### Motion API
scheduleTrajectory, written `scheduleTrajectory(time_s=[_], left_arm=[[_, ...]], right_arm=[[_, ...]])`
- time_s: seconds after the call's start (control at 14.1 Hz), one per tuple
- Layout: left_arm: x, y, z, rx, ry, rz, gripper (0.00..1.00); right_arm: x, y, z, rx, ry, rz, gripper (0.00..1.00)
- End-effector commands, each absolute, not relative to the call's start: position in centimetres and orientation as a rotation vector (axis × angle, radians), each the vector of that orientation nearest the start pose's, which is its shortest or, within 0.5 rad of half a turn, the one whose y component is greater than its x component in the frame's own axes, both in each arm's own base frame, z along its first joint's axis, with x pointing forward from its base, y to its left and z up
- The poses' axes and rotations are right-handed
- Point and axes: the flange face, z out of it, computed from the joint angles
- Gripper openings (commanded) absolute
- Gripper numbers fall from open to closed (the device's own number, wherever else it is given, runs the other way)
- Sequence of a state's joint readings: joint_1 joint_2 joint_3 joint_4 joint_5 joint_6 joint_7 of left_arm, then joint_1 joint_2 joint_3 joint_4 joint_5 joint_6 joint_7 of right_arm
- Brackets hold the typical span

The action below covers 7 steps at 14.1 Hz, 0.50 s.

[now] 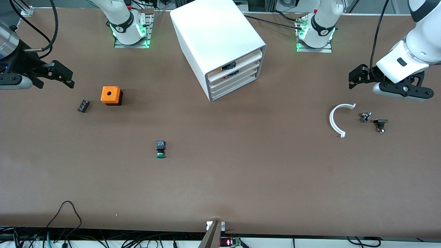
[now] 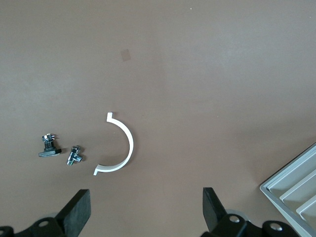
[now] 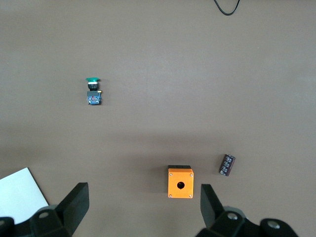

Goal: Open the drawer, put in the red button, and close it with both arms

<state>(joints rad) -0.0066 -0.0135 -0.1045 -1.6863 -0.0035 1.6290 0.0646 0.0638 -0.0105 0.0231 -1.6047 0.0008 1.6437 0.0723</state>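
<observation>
The bench [image 1: 241, 179] carried a white cabinet [image 1: 217, 41] between the arm bases; its middle drawer [image 1: 234, 76] sat flush with the others. The left gripper [image 2: 146, 212] hung over the left arm's end, jaws spread. The right gripper [image 3: 143, 210] hung over the right arm's end, jaws spread. No red button showed; a green button [image 1: 160, 149] lay nearer the front camera than the cabinet.

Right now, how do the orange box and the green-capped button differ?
The orange box is a bright cube with a round hole on top, while the green-capped button is smaller and darker. The box sits on its base; the button lies on its side. The box lies farther from the front camera, the button nearer. Both rest untouched on the table.
</observation>
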Motion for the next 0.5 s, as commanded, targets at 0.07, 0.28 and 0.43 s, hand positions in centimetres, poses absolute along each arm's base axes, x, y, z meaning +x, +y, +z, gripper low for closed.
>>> scheduleTrajectory(time_s=[0.07, 0.28, 0.43], left_arm=[[54.15, -5.88, 58.45, -3.116, 0.315, 0.072, 1.00], [54.14, -5.88, 58.51, -3.117, 0.312, 0.072, 1.00], [54.12, -6.04, 58.51, -3.116, 0.317, 0.072, 1.00]], right_arm=[[55.75, 4.94, 62.62, -3.133, -0.031, -0.069, 1.00], [55.76, 5.12, 62.52, -3.131, -0.036, -0.064, 1.00], [55.78, 5.28, 62.49, -3.133, -0.038, -0.062, 1.00]])
